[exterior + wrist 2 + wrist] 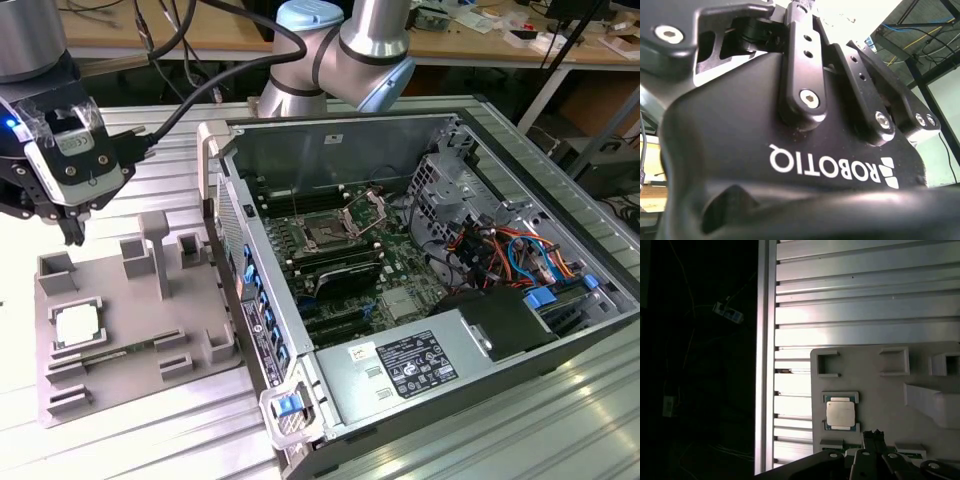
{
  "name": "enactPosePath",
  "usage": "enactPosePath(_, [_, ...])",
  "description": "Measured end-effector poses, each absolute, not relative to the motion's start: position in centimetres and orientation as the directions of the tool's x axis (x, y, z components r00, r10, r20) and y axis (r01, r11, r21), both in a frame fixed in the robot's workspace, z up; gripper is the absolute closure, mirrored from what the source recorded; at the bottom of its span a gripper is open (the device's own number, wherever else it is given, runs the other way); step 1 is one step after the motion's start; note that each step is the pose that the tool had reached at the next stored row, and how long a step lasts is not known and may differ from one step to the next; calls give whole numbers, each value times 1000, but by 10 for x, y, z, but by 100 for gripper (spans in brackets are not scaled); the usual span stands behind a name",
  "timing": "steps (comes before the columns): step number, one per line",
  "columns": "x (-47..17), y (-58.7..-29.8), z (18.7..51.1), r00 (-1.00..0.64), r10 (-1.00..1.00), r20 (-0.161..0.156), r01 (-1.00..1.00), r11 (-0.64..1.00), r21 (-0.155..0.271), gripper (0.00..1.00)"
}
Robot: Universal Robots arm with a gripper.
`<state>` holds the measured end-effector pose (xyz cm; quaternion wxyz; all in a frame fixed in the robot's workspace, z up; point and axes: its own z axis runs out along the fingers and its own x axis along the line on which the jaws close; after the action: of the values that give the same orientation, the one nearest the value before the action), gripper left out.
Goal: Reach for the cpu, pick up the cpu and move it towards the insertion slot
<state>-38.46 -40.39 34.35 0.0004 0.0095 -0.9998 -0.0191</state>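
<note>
Empty-handed over the grey moulded tray [190,310] on the slatted metal bench [560,430], my pincer [75,232] hangs at the tray's far edge; it is together. In the exterior view the cpu [77,323] lies flat in its tray pocket, silver top up, at about 6 o'clock from my pincer and apart from it. The insertion slot [325,235] sits at 3 o'clock, inside the open computer case [400,140].
</note>
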Motion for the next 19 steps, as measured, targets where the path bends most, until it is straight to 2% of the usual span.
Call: enactPosePath(19, [-385, -404, 339, -1000, -19, 1, -19, 999, 38, 89])
